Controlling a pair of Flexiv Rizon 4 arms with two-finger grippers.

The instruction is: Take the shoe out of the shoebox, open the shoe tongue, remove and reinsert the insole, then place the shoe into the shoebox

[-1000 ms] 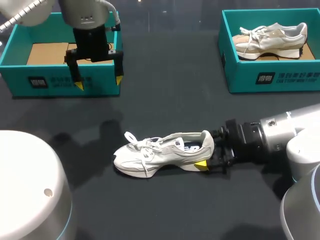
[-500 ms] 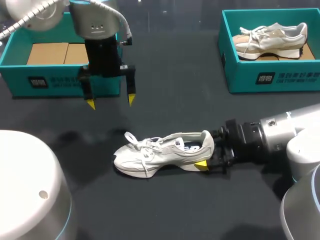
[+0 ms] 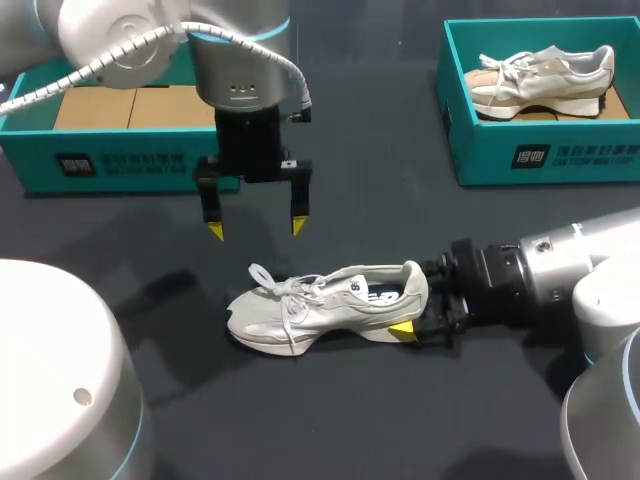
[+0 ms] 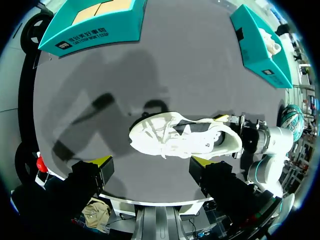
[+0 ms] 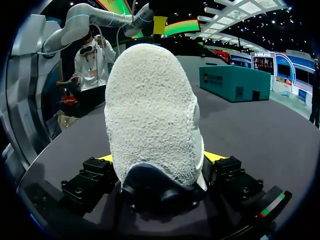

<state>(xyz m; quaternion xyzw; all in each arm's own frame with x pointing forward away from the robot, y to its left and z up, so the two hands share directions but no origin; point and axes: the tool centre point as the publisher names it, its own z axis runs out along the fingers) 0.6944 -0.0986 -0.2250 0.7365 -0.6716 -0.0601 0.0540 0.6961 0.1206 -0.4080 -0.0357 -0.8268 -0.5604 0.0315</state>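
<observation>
Right fingers (image 3: 402,328) are clamped on the heel of the white and beige lace-up sneaker (image 3: 320,305), one per side. It sits sole-down on the dark desk (image 3: 380,190), out of any box, toe toward my left. No change there over the last second. Right wrist view agrees: the heel (image 5: 150,115) fills the gap between the yellow tips. Just beyond the sneaker, left fingers (image 3: 297,222) are spread wide, holding nothing, pointing down and hovering above the desk behind the laces. That's the change: the left arm has come off the empty teal cardboard shoebox (image 3: 100,165) at far left and travelled toward the sneaker. Left wrist view now has the sneaker (image 4: 182,137) ahead of its tips. My read: take-out step done, right arm pins the heel, left is lining up for the tongue and needs to drop lower. Insole likely not out yet. Far right: second teal shoebox (image 3: 540,155) holding another pale sneaker (image 3: 540,78), untouched.
</observation>
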